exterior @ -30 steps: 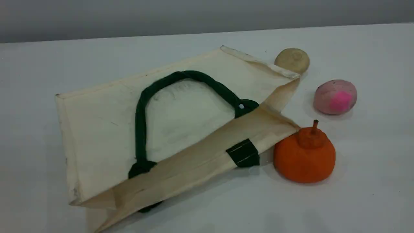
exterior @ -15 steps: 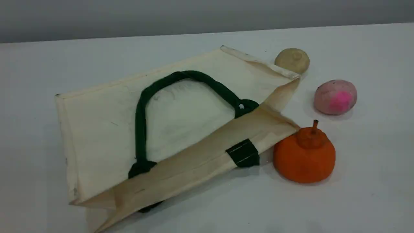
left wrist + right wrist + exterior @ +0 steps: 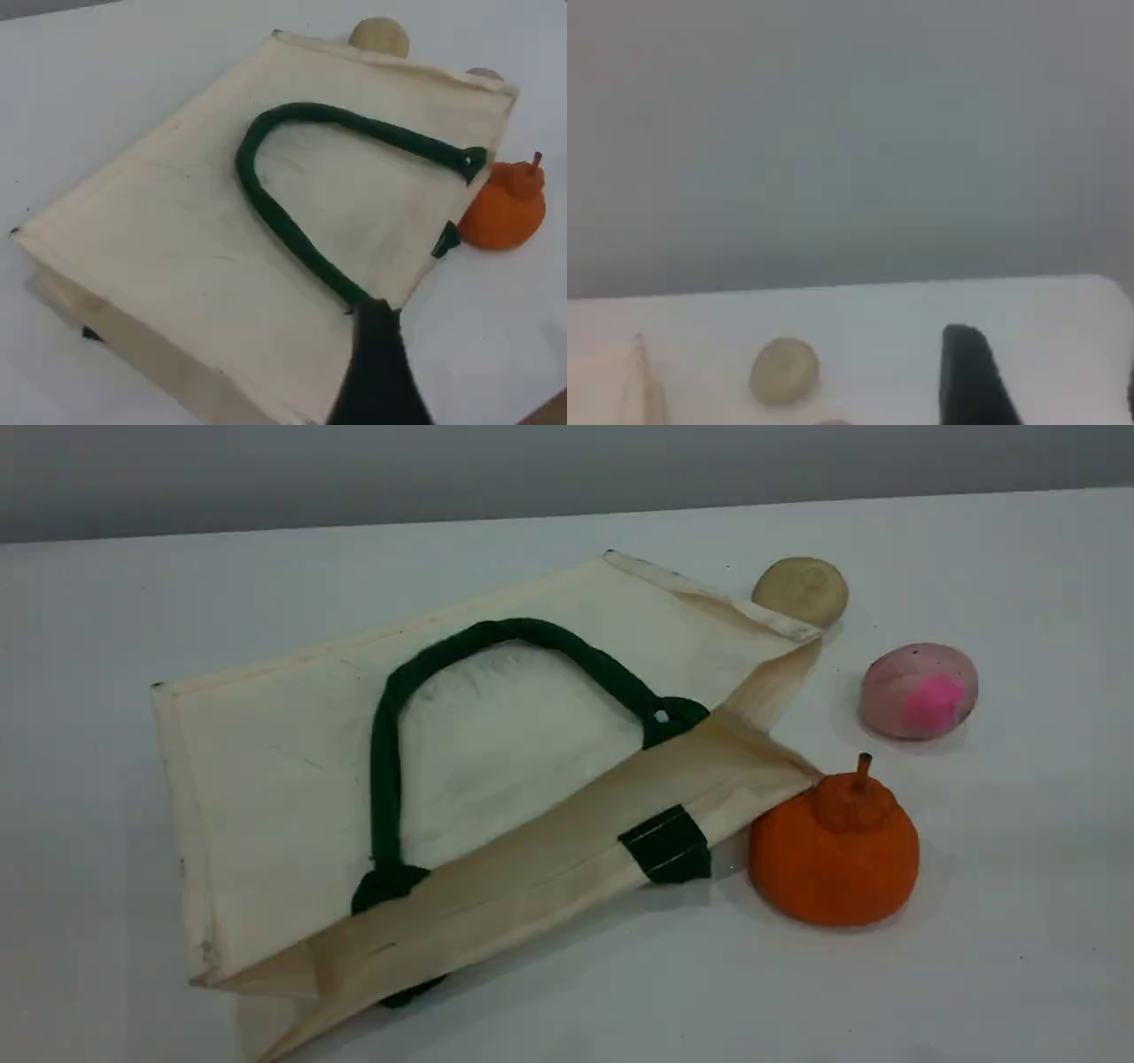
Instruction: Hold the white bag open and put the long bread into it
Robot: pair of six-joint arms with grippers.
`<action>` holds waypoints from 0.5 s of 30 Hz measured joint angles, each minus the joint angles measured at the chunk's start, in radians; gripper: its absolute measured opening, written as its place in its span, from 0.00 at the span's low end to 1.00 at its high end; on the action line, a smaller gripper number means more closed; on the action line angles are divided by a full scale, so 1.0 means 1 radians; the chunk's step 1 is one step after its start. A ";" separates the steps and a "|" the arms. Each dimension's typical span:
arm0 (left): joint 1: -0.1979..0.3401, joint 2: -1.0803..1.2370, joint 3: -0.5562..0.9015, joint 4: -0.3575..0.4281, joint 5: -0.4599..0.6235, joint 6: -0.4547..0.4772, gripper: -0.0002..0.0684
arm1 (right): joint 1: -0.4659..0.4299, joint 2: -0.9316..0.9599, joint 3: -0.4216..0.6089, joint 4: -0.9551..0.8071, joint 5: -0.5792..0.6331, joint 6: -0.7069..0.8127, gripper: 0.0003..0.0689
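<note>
The white bag (image 3: 283,779) lies flat on its side on the table, its dark green rope handle (image 3: 385,762) folded over the upper face and its mouth turned to the front and slightly right. The long bread is out of view in every frame. Neither gripper shows in the scene view. In the left wrist view the white bag (image 3: 177,230) fills the frame, and one dark fingertip (image 3: 376,354) of my left gripper hovers above the bag's near edge with nothing in it. My right gripper (image 3: 1050,385) is open and hangs high over the table's far right, holding nothing.
A round beige bun (image 3: 800,590) sits behind the bag's mouth corner. A pink ball (image 3: 919,690) lies to the right. An orange pumpkin-shaped item (image 3: 833,855) touches the bag's front corner. The bun (image 3: 784,370) also shows in the right wrist view.
</note>
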 joint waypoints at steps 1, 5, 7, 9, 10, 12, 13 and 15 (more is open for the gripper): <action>0.000 0.000 0.000 0.000 0.000 0.000 0.67 | 0.000 0.000 0.000 0.000 -0.012 0.000 0.49; 0.000 0.000 0.000 0.000 0.000 0.000 0.67 | 0.000 0.001 0.000 0.000 -0.023 0.000 0.49; 0.000 0.000 0.000 0.000 0.000 -0.001 0.67 | 0.000 0.001 0.000 0.001 -0.023 0.001 0.49; 0.000 0.000 0.000 0.000 0.000 -0.001 0.67 | 0.000 0.001 0.000 0.002 -0.023 0.001 0.49; 0.000 0.000 0.000 0.000 0.000 -0.001 0.67 | 0.000 0.001 0.000 0.004 -0.023 0.001 0.49; 0.000 0.000 0.000 0.000 0.000 0.000 0.67 | 0.000 0.001 0.000 0.004 -0.023 0.001 0.49; 0.000 0.000 0.000 0.000 0.000 0.000 0.67 | 0.000 0.001 0.000 0.004 -0.023 0.001 0.49; 0.000 0.000 0.000 0.000 0.000 0.000 0.67 | 0.000 0.001 0.000 0.004 -0.023 0.001 0.49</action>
